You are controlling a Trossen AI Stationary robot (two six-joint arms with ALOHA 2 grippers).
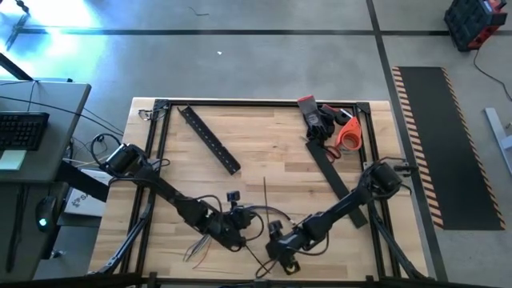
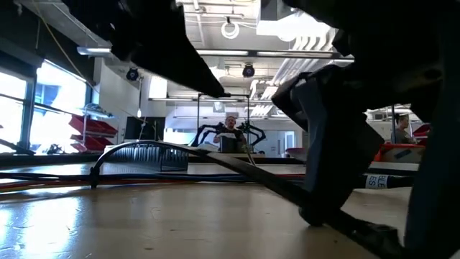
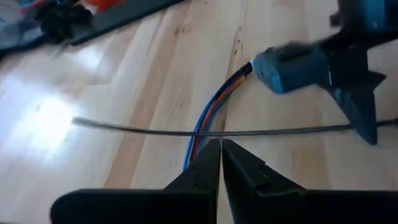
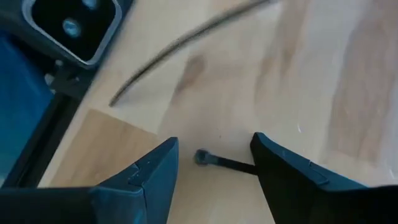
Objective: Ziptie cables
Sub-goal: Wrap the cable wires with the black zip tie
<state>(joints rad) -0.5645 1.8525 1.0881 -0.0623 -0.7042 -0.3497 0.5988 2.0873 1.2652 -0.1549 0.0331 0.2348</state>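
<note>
Thin coloured cables point(image 3: 208, 118) — smooth wooden table point(image 3: 155, 74).

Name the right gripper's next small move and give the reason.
Probably lower and close: the right gripper stands open above the wooden table, with the thin black zip tie's square head between its fingers, not yet gripped.

Wooden bench point(image 1: 264, 152) under me, black-framed. One flat perforated black bar point(image 1: 210, 139) lies diagonal at far left; a second bar point(image 1: 332, 174) diagonal at right. Orange-handled scissors point(image 1: 347, 133) beside a black glove point(image 1: 318, 118), far right corner. Keyboard point(image 1: 22, 130) on side desk. A seated person point(image 2: 230, 126) shows in the room beyond.
</note>
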